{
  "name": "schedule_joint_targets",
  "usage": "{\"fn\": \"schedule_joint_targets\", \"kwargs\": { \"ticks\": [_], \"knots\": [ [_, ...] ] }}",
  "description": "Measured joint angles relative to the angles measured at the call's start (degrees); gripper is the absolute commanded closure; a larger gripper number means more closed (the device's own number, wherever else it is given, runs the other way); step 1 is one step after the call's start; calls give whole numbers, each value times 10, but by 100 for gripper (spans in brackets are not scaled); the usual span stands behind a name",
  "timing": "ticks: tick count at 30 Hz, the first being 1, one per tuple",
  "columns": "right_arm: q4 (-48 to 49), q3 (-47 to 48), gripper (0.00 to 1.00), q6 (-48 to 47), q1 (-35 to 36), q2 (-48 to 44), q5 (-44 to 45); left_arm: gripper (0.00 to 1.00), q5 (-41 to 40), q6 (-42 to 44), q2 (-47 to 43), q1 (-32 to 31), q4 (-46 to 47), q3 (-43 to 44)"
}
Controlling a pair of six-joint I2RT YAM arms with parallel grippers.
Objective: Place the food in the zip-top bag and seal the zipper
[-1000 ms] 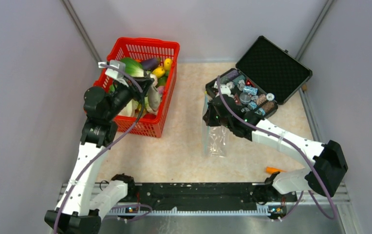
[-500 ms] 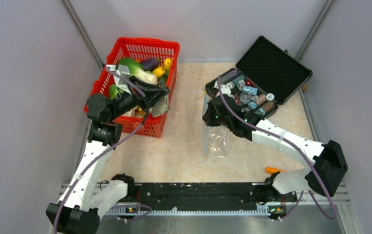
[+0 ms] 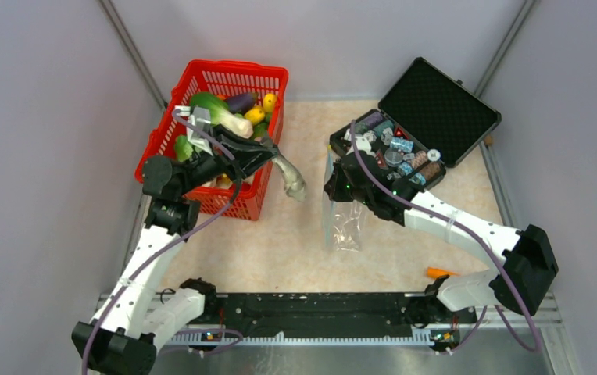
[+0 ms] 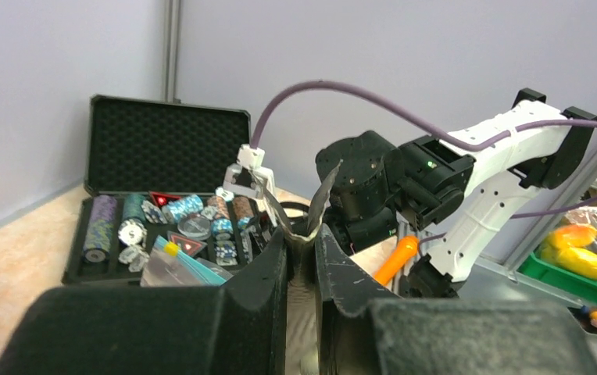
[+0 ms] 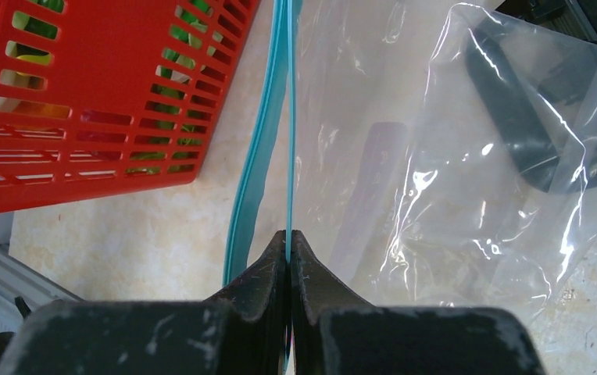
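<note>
Holding step: left gripper (image 3: 270,157) clamped on 1 greyish food piece (image 3: 291,181) just off the basket (image 3: 237,205); right gripper (image 5: 288,238) pinches the zipper (image 5: 281,94). Next up, I'd say: reach the bag (image 5: 452,156) mouth and drop it in.

The top camera looks down from above and behind onto the whole pale speckled table (image 3: 280,242). The left wrist camera faces level beyond the left pincer (image 4: 302,236) toward the open black foam-lined case (image 4: 166,156). The right wrist camera looks closely down past the right pincer (image 5: 288,236), with the red plastic mesh basket (image 5: 100,94) on that pincer's left. The top view shares both.

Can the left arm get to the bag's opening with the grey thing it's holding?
Probably yes. The table between the left end effector, shut on the grey piece, and the zip-top bag looks bare, and the right end effector pinches one zipper strip up, so the mouth seems parted.
</note>
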Motion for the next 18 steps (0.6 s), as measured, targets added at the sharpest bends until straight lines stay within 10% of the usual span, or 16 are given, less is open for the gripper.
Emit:
{"fn": "schedule_joint_targets", "kwargs": {
  "ticks": [18],
  "knots": [
    [9, 0, 100, 12, 0, 0, -12, 100, -33, 14, 86, -132, 73, -40]
  ]
}}
